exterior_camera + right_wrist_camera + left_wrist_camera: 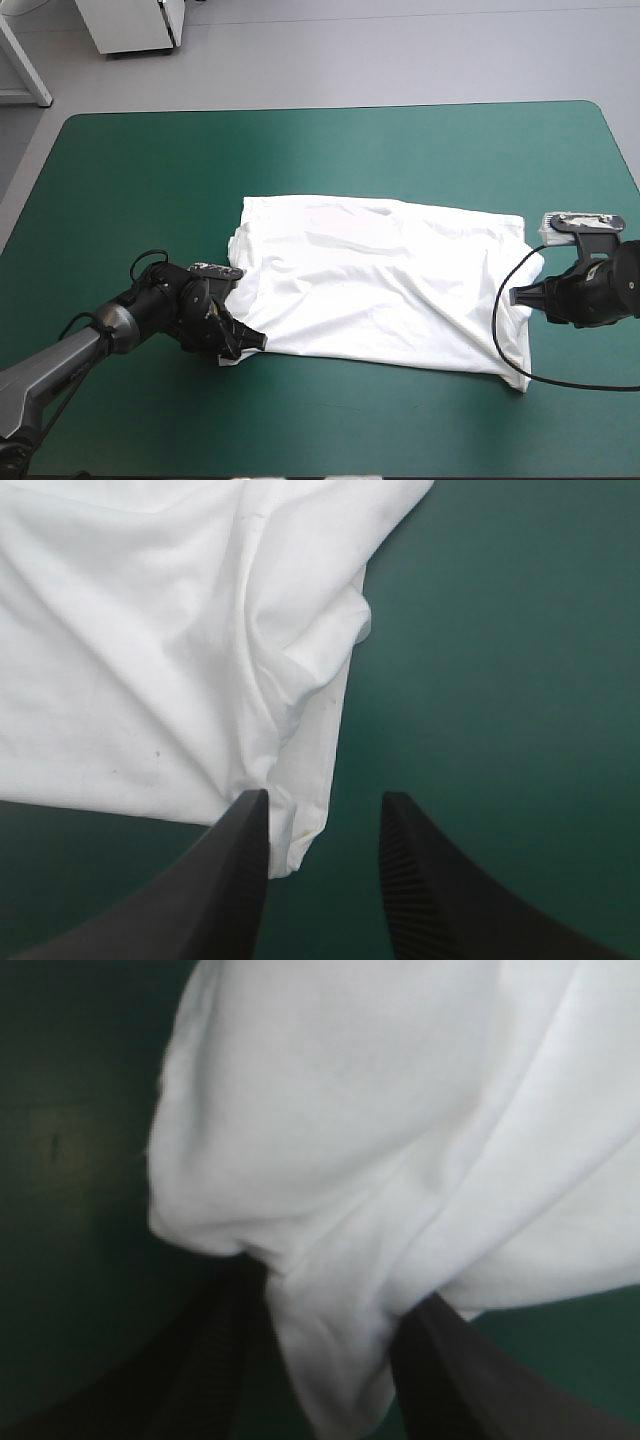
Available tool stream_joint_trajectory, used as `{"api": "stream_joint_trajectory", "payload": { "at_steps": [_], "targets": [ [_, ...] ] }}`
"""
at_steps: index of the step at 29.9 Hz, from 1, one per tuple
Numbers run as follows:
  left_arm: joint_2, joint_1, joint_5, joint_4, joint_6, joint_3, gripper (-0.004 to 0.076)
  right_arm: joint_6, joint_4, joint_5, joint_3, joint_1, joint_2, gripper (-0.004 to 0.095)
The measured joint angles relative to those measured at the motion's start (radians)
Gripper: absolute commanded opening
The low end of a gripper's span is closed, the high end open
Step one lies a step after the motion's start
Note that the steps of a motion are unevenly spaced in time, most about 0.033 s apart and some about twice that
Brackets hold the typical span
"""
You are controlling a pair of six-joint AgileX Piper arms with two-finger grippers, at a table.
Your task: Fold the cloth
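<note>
The T-shirt (pixel 380 280) lies spread in a rough rectangle on the teal-green table (pixel 150 200), a little right of centre and nearer the front edge than the far one, its surface creased. At its near left corner the left gripper (pixel 245 345) is closing on a bunched tongue of white fabric between its black fingers, and the cloth swells up just ahead of them. At the shirt's right edge the right gripper (pixel 520 296) is raised with its fingers spread, and the hem's corner lies below it.
</note>
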Motion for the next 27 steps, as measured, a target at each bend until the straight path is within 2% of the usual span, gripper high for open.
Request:
{"api": "stream_joint_trajectory", "payload": {
  "at_steps": [4, 11, 17, 27],
  "targets": [
    [0.011, 0.000, -0.001, -0.024, 0.018, -0.008, -0.0011, 0.000, 0.000, 0.000, 0.001, 0.000, 0.000, 0.0350],
    [0.013, 0.000, -0.012, -0.065, 0.055, -0.008, -0.0022, 0.011, 0.041, -0.003, 0.110, 0.000, -0.003, 0.0359],
    [0.013, 0.000, -0.012, -0.068, 0.055, -0.008, -0.0022, 0.007, 0.111, -0.011, 0.235, 0.000, -0.015, 0.0432],
    [0.014, 0.000, -0.012, -0.069, 0.056, -0.008, -0.0022, -0.001, 0.118, -0.163, 0.395, 0.000, -0.007, 0.0432]
  ]
}}
